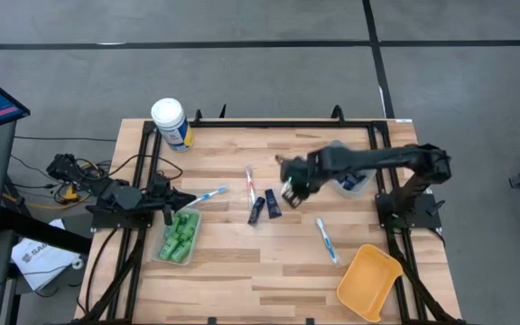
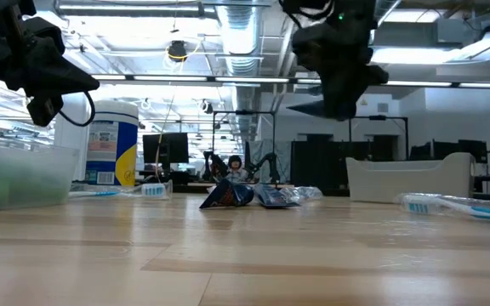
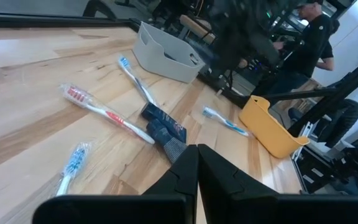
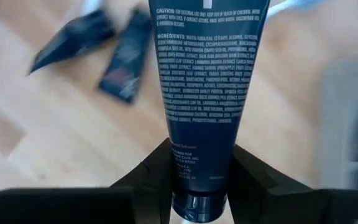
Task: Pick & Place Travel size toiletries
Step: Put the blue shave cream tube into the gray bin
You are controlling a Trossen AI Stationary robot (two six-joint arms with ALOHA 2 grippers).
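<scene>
Looking straight down from the high view, the right pincer (image 1: pixel 289 191) hangs over the middle of the table (image 1: pixel 242 271), just beside the two navy tubes (image 1: pixel 265 207) still lying there, with the grey bin (image 1: pixel 355 181) close behind its arm. The left pincer (image 1: pixel 181 200) waits above the clear tray of green bottles (image 1: pixel 179 236). A toothbrush (image 1: pixel 327 240) lies between the navy tubes and the yellow bin (image 1: pixel 368 282).

From the low view, the right arm hovers well above the table, to the right of the navy tubes (image 2: pixel 241 195); the white-lidded canister (image 2: pixel 111 143) stands far off.

Through the left wrist view, that arm's pincer (image 3: pixel 197 163) is pressed fully closed and carries nothing.

Through the right wrist view, the right pincer (image 4: pixel 196 180) is clamped at the cap end of a navy tube (image 4: pixel 207 93), which points away over the table.

The step in hand looks like carrying this tube to a bin. Keeping the clamp firm and the tube hanging steady should stop it swinging or slipping, and the release should wait until it is inside the rim.
</scene>
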